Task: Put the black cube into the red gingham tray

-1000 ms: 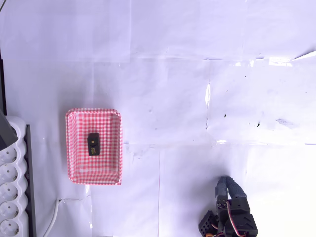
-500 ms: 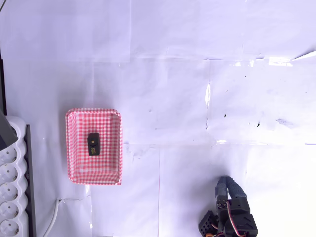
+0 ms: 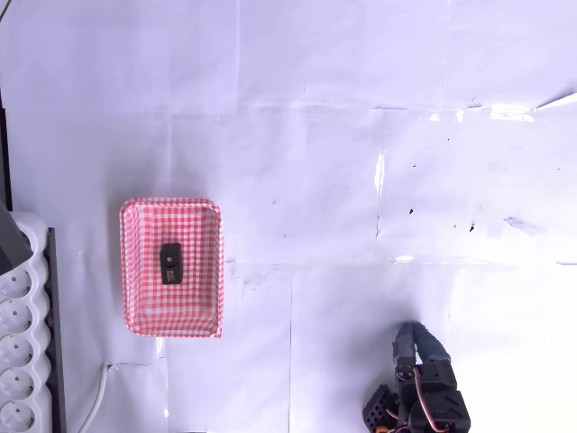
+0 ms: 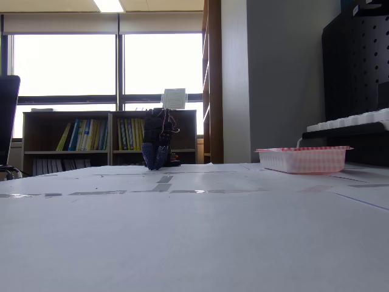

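Observation:
The black cube lies inside the red gingham tray, near its middle, a small yellowish mark on its top face. In the fixed view the tray stands at the right, its rim hiding the cube. My gripper rests folded near the bottom edge of the overhead view, far right of the tray, fingers together and holding nothing. In the fixed view the gripper points down at the table's far side.
A white socket strip and a white cable lie along the left edge, just left of the tray. White paper sheets cover the table, with glossy tape seams. A black pegboard stands behind the tray in the fixed view.

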